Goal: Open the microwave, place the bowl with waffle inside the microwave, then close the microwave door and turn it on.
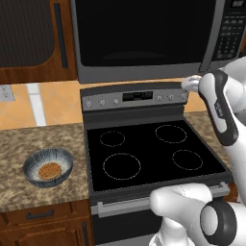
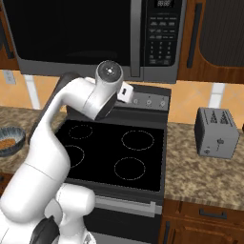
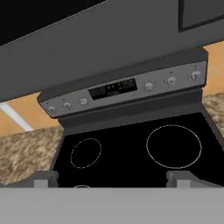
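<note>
In the left base view, the bowl [image 1: 48,166] is seen resting on the speckled stone counter [image 1: 29,144] at the far left, just beside the black stove [image 1: 149,153]. Inside the bowl lies the waffle [image 1: 49,170], flat and golden-brown. Above the stove the microwave [image 1: 144,38] is mounted, with the microwave door [image 1: 139,31] shut against its frame and the keypad [image 1: 230,33] set at its right end.

The arm is raised at the right side of the stove, its wrist held up close under the microwave's bottom edge, near the door's handle bar [image 2: 136,35] as seen in the right base view. The gripper [image 3: 112,180] is shown in the hand view by its two grey finger tips [image 3: 43,179], set well apart — the jaws are wide and nothing is held between them. It is pointed down and back over the cooktop toward the stove's control panel [image 3: 122,89], with the grey underside of the microwave overhead.

The bowl is therefore well apart from the gripper — off to its left, low on the counter, across the width of the stove. At the far right of the right base view, a small grey toaster [image 2: 217,132] stands on the counter.
</note>
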{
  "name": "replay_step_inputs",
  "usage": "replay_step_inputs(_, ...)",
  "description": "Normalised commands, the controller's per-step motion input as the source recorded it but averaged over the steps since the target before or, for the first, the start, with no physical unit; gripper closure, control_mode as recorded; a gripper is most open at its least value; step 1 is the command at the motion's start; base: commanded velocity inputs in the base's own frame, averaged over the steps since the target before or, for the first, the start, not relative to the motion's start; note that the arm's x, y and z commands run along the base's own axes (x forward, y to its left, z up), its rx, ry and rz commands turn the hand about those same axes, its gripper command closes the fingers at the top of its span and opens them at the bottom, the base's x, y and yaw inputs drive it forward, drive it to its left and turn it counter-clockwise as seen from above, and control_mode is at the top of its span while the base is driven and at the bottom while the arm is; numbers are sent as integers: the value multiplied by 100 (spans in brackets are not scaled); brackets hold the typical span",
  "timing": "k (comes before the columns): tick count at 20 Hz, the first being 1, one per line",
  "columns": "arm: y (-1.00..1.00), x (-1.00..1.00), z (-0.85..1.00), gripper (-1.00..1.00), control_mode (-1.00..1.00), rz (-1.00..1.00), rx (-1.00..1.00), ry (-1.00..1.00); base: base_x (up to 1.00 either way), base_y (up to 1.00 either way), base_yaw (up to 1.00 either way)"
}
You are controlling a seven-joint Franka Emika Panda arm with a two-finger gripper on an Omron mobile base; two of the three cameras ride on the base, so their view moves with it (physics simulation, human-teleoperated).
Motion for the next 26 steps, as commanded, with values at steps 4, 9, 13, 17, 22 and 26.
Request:
replay_step_inputs(4,-53,16,85,-100,-100,-2,0,-20,0,0,0)
replay_step_inputs(9,-31,5,71,-100,-100,0,0,-8,0,0,0)
replay_step_inputs(13,-52,19,55,-100,-100,-5,0,-1,0,0,0)
replay_step_inputs(17,-40,33,33,-100,-100,-11,0,-1,0,0,0)
replay_step_inputs(22,-3,36,8,-100,-100,-5,6,-11,0,0,0)
replay_step_inputs(26,0,28,5,-100,-100,0,7,-17,0,0,0)
